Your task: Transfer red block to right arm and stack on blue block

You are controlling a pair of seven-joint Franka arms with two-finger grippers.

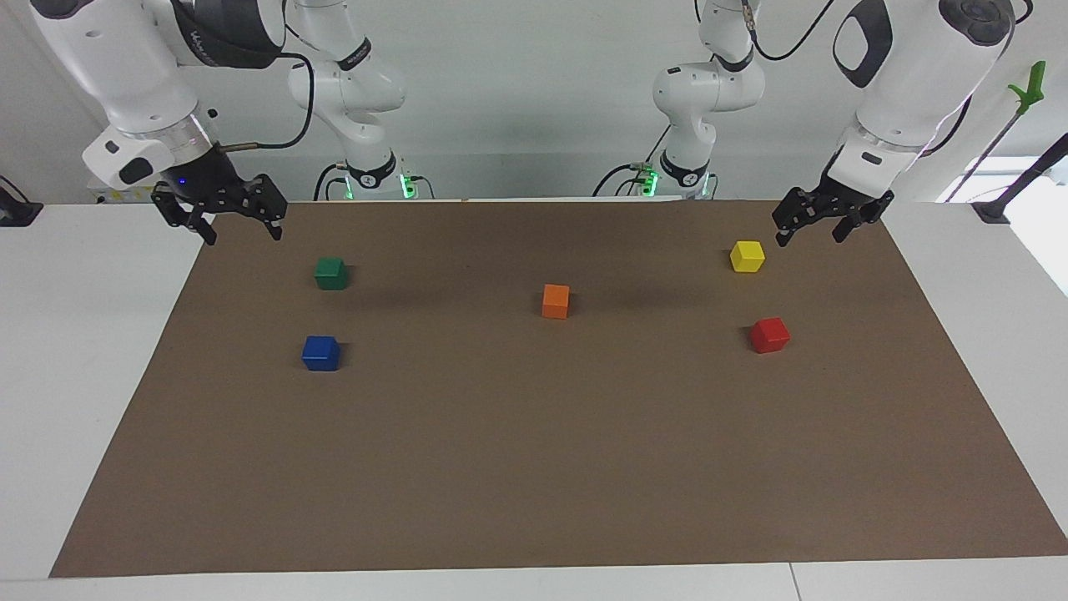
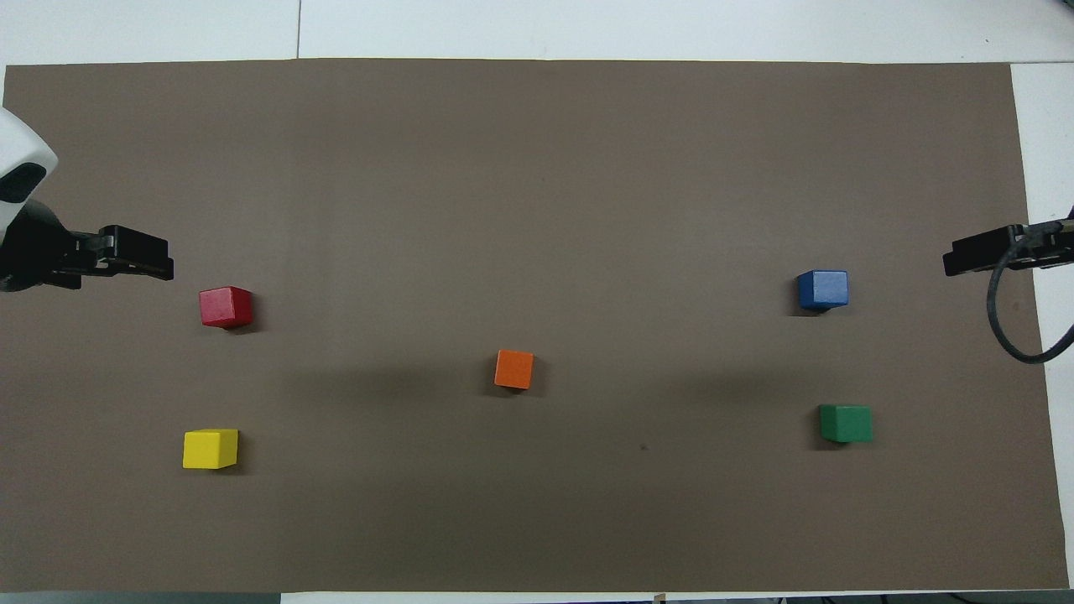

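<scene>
The red block (image 1: 769, 335) (image 2: 226, 307) rests on the brown mat (image 1: 534, 467) toward the left arm's end. Toward the right arm's end sits the blue block (image 1: 321, 353) (image 2: 822, 289), with nothing on it. My left gripper (image 1: 811, 239) (image 2: 166, 267) hangs open and empty over the mat's edge at its own end, closer to the red block than to the yellow one. Over the mat's edge at its own end, my right gripper (image 1: 242, 235) (image 2: 952, 260) is raised, open and empty, with a small blue light on its wrist.
A yellow block (image 1: 747, 255) (image 2: 210, 449) lies nearer to the robots than the red one. Nearer to the robots than the blue block is a green block (image 1: 331, 273) (image 2: 846, 423). An orange block (image 1: 556, 300) (image 2: 513, 369) sits mid-mat. White table surrounds the mat.
</scene>
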